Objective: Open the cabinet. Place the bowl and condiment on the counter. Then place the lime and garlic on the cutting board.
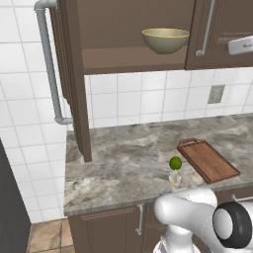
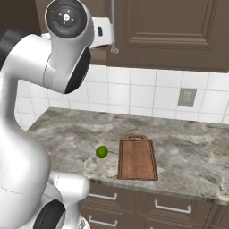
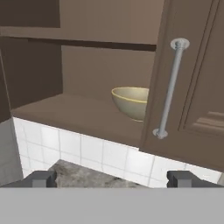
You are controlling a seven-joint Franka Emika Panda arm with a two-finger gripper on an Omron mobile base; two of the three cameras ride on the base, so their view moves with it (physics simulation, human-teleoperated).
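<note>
Up on the wall, the dark brown wooden wall cabinet [image 1: 128, 34] stands with its left door swung wide, while the right door with its long grey metal bar handle [image 3: 170, 87] is closed; below it runs the grey-brown marbled stone tabletop [image 1: 123, 163], rigid and level, a sound place to set things down; on it lies the rectangular reddish-brown wooden cutting board [image 2: 137, 157], flat and stiff, with its handle end toward the wall. On the cabinet shelf sits the wide round olive-beige bowl with a yellowish rim [image 1: 165, 40], partly behind the closed door in the hand view; it is probably hard, smooth and breakable, too wide to span, so I judge one wall at the rim the best hold, one finger inside and one outside. Just beside the board's left edge rests the small round bright green lime [image 2: 101, 152], firm but apt to roll, best pinched across its middle; near it lies the small pale whitish garlic bulb [image 2: 91, 164], light and papery. The gripper [image 3: 113, 178] hangs before the cabinet with its fingers [image 3: 41, 178] spread wide, holding nothing.
</note>
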